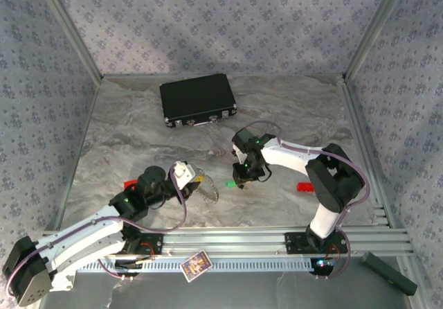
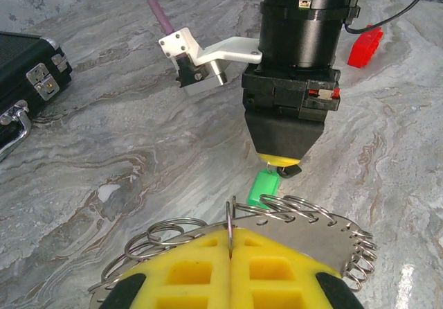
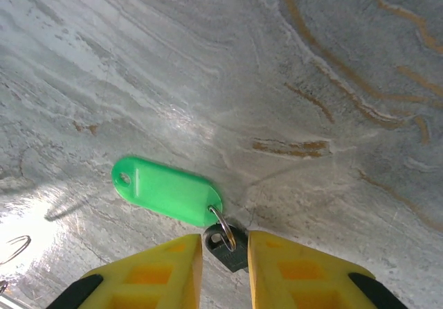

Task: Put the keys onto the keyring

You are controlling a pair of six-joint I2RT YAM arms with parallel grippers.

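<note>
Right gripper [image 3: 225, 238]: my two yellow fingers stand slightly apart at the bottom centre of the right wrist view. They straddle the dark head of one small key with a green oval plastic tag [image 3: 166, 190]. I cannot tell whether the pads touch it. The key lies flat on the grey marbled table [image 1: 297, 115], and its green tag runs up and to the left from my fingertips. A small metal loop joins the tag to the dark head.

Left gripper [image 2: 230, 243]: my two yellow fingers are closed at the bottom centre of the left wrist view. They grip one silvery metal keyring with many small wire loops fanned around its edge [image 2: 311, 236]. The key with the green tag lies on the table just above the keyring, under the right gripper's tip.

Count in the top view:
- one black rectangular case [image 1: 197, 100], upper centre
- two red plastic blocks, one at right of centre [image 1: 304, 186], one at left [image 1: 130, 183]
</note>
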